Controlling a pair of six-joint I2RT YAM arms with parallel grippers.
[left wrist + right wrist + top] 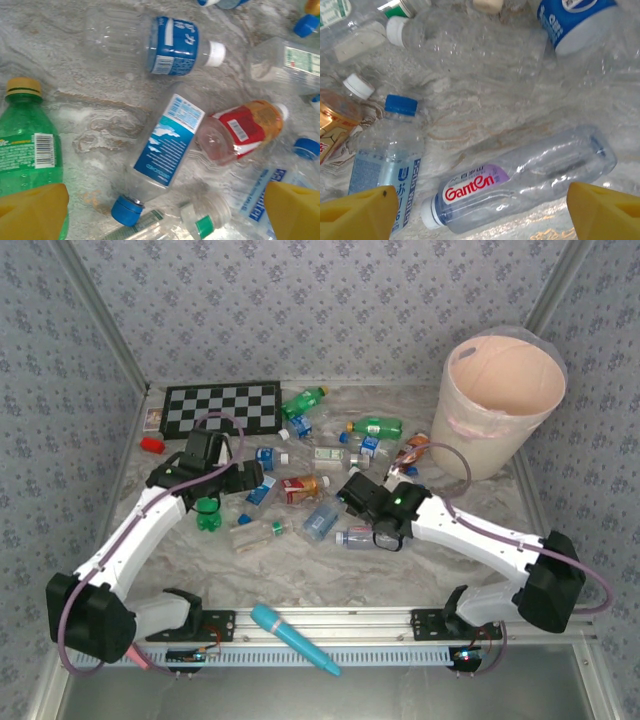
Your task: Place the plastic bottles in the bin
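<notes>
Top view: the bin point(492, 450) is standing upright at the far right corner of the table point(300, 575), with its mouth facing up. We are seeing the plastic bottles point(320, 485) lying scattered on the table to the left of the bin, the closest of them just beside its base. A checkerboard point(222, 408) is lying further left of the bin, past the bottles.

The left gripper point(248, 478) is hanging over the side of the scatter away from the bin, well apart from the bin. In the left wrist view we are noting this gripper point(162, 212) spread wide and holding nothing. A blue-labelled bottle point(167, 150) is lying on its side between the fingers point(32, 210). A green bottle point(30, 150) is lying next to one finger; we cannot tell whether they are touching. A red-labelled bottle point(240, 132) is resting against the blue-labelled bottle.

The right gripper point(352, 490) is hanging nearer the bin, left of its base. Its wrist view is showing this gripper point(480, 217) also spread wide and gripping nothing. A clear bottle point(530, 175) with a white cap is lying on its side across the gap, and a blue-capped bottle point(387, 160) is lying beside it.
</notes>
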